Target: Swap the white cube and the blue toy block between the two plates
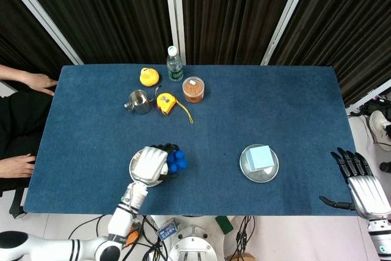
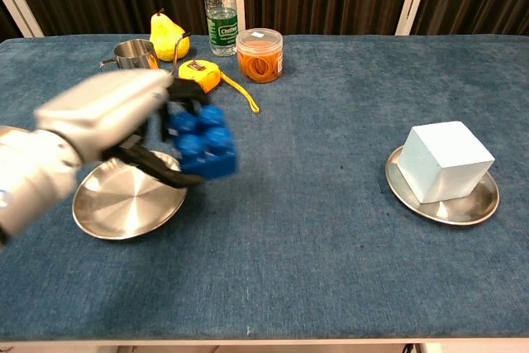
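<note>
Overhead, the blue toy block (image 1: 176, 160) is seen clasped in the left hand (image 1: 151, 164) at the near plate's (image 1: 137, 158) right rim in the lower left, while the right hand (image 1: 360, 186) lies spread and idle at lower right; a release here could tip the block off the rim. From the chest, the block (image 2: 203, 141) is held lifted at the plate's (image 2: 124, 202) right edge, the grip is blurred so a slip cannot be ruled out, and the white cube (image 2: 445, 160) sits on the far-right plate (image 2: 467, 202).

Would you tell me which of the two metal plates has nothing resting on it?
The left plate, below the left hand holding the blue toy block; the right plate carries the white cube.
</note>
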Controlling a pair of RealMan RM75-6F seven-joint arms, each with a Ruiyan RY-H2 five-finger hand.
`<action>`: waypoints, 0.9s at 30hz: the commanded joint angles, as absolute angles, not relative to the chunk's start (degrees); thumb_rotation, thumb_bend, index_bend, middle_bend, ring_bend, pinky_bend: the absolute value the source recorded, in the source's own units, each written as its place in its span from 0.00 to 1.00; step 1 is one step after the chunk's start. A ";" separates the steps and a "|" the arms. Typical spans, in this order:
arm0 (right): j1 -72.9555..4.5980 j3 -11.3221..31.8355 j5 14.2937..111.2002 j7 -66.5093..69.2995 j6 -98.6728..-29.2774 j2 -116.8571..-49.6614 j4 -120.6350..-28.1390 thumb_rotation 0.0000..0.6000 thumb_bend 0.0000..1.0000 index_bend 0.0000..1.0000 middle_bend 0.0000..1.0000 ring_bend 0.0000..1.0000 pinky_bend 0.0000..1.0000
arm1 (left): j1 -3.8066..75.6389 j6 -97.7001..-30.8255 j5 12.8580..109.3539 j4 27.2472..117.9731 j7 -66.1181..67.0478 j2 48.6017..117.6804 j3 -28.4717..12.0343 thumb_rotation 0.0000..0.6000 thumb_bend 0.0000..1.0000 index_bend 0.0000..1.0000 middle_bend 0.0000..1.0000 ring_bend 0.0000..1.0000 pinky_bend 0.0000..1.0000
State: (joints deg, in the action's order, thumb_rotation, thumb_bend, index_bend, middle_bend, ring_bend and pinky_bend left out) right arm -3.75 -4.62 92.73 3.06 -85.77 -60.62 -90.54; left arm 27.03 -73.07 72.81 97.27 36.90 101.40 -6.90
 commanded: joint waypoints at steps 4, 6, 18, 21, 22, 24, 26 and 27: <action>-3.47 -4.50 93.32 2.59 -85.84 -60.82 -90.66 0.69 0.14 0.00 0.00 0.00 0.00 | 23.81 -73.72 71.31 97.64 31.51 95.18 -5.14 1.00 0.29 0.52 0.48 0.50 0.60; -3.38 -4.38 93.29 2.39 -85.84 -60.94 -90.66 0.69 0.14 0.00 0.00 0.00 0.00 | 23.51 -73.10 71.17 97.34 30.63 94.67 -4.35 1.00 0.27 0.52 0.47 0.46 0.58; -3.32 -4.32 94.11 1.75 -85.07 -61.11 -90.86 0.69 0.14 0.00 0.00 0.00 0.00 | 23.58 -69.29 70.46 96.03 30.06 93.37 -1.54 1.00 0.07 0.20 0.10 0.05 0.24; -3.30 -4.25 94.15 1.76 -84.94 -61.12 -90.88 0.69 0.14 0.00 0.00 0.00 0.00 | 23.51 -69.92 71.37 96.96 31.01 92.33 -1.21 1.00 0.04 0.11 0.03 0.00 0.21; -3.26 -4.23 94.19 1.71 -84.98 -61.12 -90.91 0.69 0.14 0.00 0.00 0.00 0.00 | 23.44 -70.10 71.73 97.32 31.03 91.96 -1.05 1.00 0.03 0.09 0.02 0.00 0.21; -3.08 -4.20 94.34 1.51 -85.25 -61.09 -91.01 0.69 0.14 0.00 0.00 0.00 0.00 | 23.00 -70.68 72.51 98.87 31.02 90.57 -0.43 1.00 0.02 0.06 0.00 0.00 0.21; -2.72 -4.16 94.51 1.38 -85.88 -61.05 -91.06 0.69 0.14 0.00 0.00 0.00 0.00 | 22.23 -71.83 74.51 101.29 30.77 88.15 0.85 1.00 0.01 0.04 0.00 0.00 0.20; -2.50 -4.16 94.61 1.34 -86.26 -61.03 -91.05 0.69 0.14 0.00 0.00 0.00 0.00 | 21.74 -72.77 76.03 102.35 30.30 86.75 1.54 1.00 0.01 0.03 0.00 0.00 0.19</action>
State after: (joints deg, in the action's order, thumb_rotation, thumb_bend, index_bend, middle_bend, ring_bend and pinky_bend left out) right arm -2.70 -4.18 94.50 1.42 -85.99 -61.06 -91.03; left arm 22.68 -71.21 73.62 100.12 30.78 89.20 0.14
